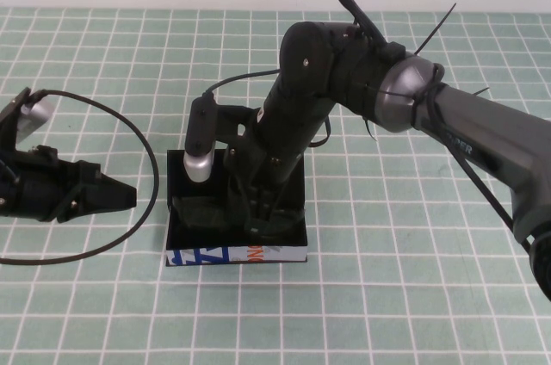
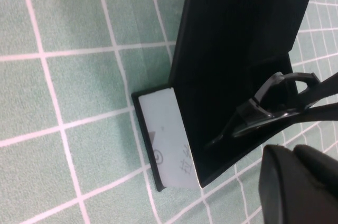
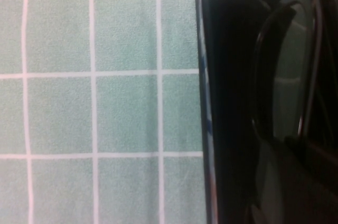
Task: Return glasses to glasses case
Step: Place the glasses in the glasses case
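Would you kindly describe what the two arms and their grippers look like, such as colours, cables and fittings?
Both arms are black. The right arm has a grey forearm shell, a silvery joint with black cable ties, and a silver-and-black wrist camera on a black cable. The left gripper, at the table's left, is black and tapered, ringed by a looping black cable. The right gripper is over the case.

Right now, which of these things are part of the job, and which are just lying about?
Part of the job:
glasses
glasses case
right gripper, reaching down into the case

Just there:
left gripper, parked left of the case
green checked mat
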